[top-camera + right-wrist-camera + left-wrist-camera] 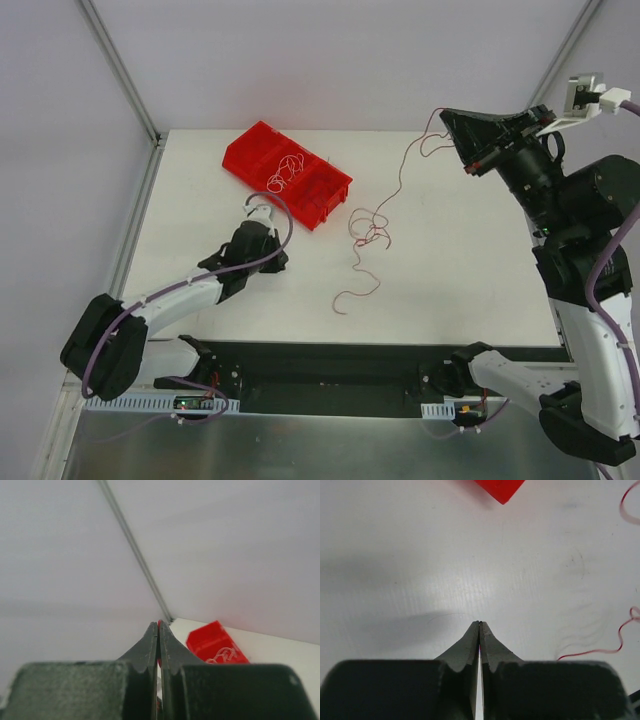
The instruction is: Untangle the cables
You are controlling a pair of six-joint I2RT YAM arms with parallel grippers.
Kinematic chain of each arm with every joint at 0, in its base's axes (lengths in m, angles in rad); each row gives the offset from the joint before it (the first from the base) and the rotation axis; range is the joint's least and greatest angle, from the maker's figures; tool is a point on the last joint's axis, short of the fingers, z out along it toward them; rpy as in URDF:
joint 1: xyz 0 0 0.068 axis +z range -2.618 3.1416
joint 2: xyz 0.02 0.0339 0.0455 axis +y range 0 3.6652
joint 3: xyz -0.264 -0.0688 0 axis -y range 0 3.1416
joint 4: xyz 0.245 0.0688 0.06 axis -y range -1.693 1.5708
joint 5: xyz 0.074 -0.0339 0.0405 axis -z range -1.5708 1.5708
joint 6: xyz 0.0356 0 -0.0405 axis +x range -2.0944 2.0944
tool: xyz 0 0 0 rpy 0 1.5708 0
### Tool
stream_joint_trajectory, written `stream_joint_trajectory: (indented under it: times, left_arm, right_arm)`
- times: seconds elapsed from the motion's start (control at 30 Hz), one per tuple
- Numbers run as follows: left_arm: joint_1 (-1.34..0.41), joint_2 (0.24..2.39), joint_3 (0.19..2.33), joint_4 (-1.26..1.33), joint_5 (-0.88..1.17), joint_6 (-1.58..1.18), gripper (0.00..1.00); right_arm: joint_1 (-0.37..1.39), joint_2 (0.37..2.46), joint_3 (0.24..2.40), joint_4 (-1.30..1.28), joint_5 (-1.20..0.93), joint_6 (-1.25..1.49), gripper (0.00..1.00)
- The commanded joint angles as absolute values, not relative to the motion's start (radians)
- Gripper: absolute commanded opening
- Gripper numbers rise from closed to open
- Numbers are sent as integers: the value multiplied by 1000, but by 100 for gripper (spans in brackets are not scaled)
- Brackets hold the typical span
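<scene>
Checking in on the untangling job: we'd call it early-to-partway, nothing properly freed as far as we could see.

The right jaws were pinched shut on one end of the red cable (400,172), raised up past the far right corner of the bench (470,260). The right wrist view showed a sliver of red right at the closed tips. From there the strand drooped down to the bench and ran into a small knotty clump (370,230) near the middle, with a curly tail trailing toward the near edge. So one end was lifted and drawn out, but the clump itself looked unopened.

The left jaws were closed as well, low over bare bench toward the left side, just on the near side of the red bin (240,158). We couldn't make out anything held between them. The red cable lay off to their right, apart from them.

More cables (285,172), whitish and red loops, sat heaped in the bin by the far edge. What was left, by our reckoning, was working that clump loose and sorting out the bin pile.
</scene>
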State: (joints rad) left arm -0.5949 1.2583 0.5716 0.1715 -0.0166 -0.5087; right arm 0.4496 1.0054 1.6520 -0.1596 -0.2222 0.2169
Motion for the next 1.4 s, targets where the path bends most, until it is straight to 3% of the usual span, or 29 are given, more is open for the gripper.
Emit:
stream_joint_trajectory:
  times: [0.0,0.07,0.17,0.47,0.5,0.67,0.9,1.03,1.13,1.23,1.37]
  left_arm:
    - [-584,1102,537,86,-139,-502,0]
    - [-580,1036,532,54,-182,-505,0]
    - [-572,970,552,64,-71,-456,1]
    - [-594,1002,597,457,354,-482,84]
    - [-607,1020,630,489,371,-476,89]
    - [-731,1155,822,587,436,-425,99]
    - [-810,1345,1011,675,347,-423,99]
    - [-811,1462,1075,755,446,-463,99]
    - [-815,1538,1095,772,471,-494,88]
    - [-812,1600,1098,663,286,-492,63]
    - [-767,1687,1071,580,199,-501,44]
  right_arm:
    - [449,951,1694,-304,105,16,0]
    - [451,933,1666,-319,159,-37,0]
    - [451,919,1631,-318,123,-41,0]
    - [451,937,1606,-291,-93,69,0]
    - [451,937,1605,-287,-118,84,0]
    - [451,934,1566,-232,-248,185,0]
    - [449,960,1523,-95,-397,359,0]
    - [453,997,1538,-5,-452,446,0]
    - [453,1029,1583,-5,-474,477,0]
    - [456,1046,1620,47,-485,508,0]
    - [456,1061,1699,58,-488,532,0]
